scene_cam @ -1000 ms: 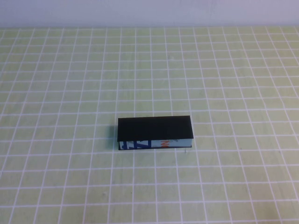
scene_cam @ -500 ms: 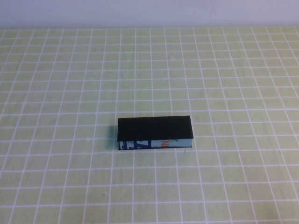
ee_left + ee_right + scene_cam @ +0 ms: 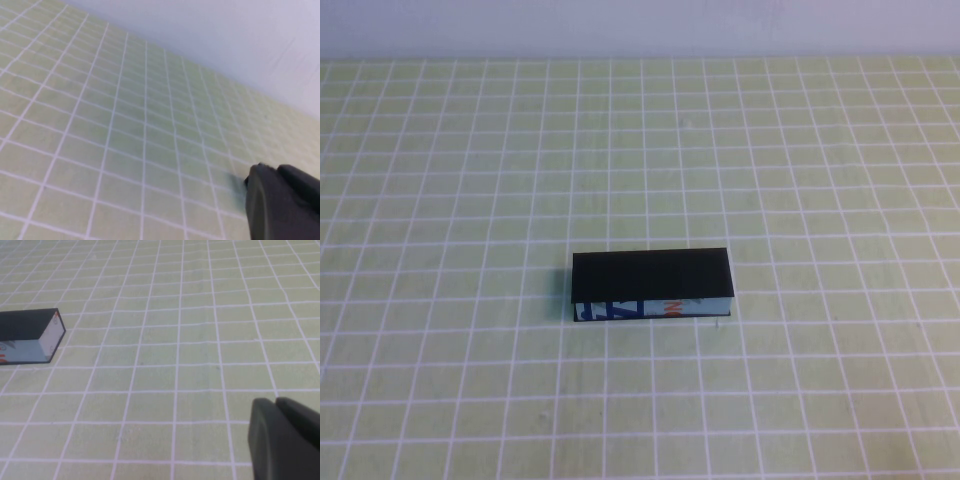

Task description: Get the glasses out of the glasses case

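The glasses case (image 3: 651, 285) lies shut in the middle of the table, its flat black lid on top and its pale front with blue and orange print facing me. Its end also shows in the right wrist view (image 3: 30, 336). The glasses are hidden from view. Neither arm shows in the high view. My left gripper (image 3: 272, 169) is shut and empty, low over bare table with a corner of the case showing behind its fingers. My right gripper (image 3: 275, 401) is shut and empty, low over the table, well off to the right of the case.
The table (image 3: 470, 200) is covered with a pale green mat with a white grid. A plain pale wall (image 3: 640, 25) runs along its far edge.
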You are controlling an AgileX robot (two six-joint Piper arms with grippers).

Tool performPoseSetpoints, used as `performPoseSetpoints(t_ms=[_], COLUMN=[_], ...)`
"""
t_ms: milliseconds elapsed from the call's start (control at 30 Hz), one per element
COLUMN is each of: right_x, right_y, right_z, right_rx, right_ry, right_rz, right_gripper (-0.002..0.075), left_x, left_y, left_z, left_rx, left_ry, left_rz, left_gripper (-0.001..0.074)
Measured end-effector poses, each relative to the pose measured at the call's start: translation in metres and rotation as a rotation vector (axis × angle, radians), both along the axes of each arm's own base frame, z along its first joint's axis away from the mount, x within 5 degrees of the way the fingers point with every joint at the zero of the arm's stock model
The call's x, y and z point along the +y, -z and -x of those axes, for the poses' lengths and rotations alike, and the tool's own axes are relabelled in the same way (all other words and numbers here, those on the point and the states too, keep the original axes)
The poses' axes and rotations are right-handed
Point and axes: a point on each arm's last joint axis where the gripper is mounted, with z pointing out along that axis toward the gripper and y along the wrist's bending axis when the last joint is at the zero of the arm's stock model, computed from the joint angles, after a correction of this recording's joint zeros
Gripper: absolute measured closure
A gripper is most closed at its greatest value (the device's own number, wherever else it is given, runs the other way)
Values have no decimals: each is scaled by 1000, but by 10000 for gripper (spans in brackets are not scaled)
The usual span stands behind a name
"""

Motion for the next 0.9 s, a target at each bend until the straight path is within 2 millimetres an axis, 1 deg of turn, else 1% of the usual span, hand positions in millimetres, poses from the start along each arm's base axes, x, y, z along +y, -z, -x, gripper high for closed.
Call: performPoseSetpoints(t_ms=[67,133,267,367,433,500,533,600,700,767,800,900], right_x=[0,0,0,0,0,0,0,0,0,0,0,0], right_y=[0,0,0,0,0,0,0,0,0,0,0,0], right_z=[0,0,0,0,0,0,0,0,0,0,0,0], right_rx=[0,0,0,0,0,0,0,0,0,0,0,0], right_ry=[0,0,0,0,0,0,0,0,0,0,0,0], right_rz=[0,0,0,0,0,0,0,0,0,0,0,0], right_gripper=[743,743,743,743,743,743,743,743,743,743,743,743], left_x=[0,1,4,3,2,-2,-4,-9,-16,-21,-24,-30], left_y=[-4,-6,-10,-10,-11,-19,-27,-47,-70,-84,-86,-100], left_z=[0,-1,-1,-1,-2,-5,-8,-15,-35,-52,-61,-91], left_rx=[-28,-51,-93,-92,-60,22,66,145,305,412,469,553], left_ry=[-12,-25,-50,-49,-36,-1,20,63,145,224,263,374], left_rz=[78,118,143,163,171,164,153,119,36,-41,-67,-146], left_gripper=[739,739,739,739,739,739,739,739,739,739,739,739])
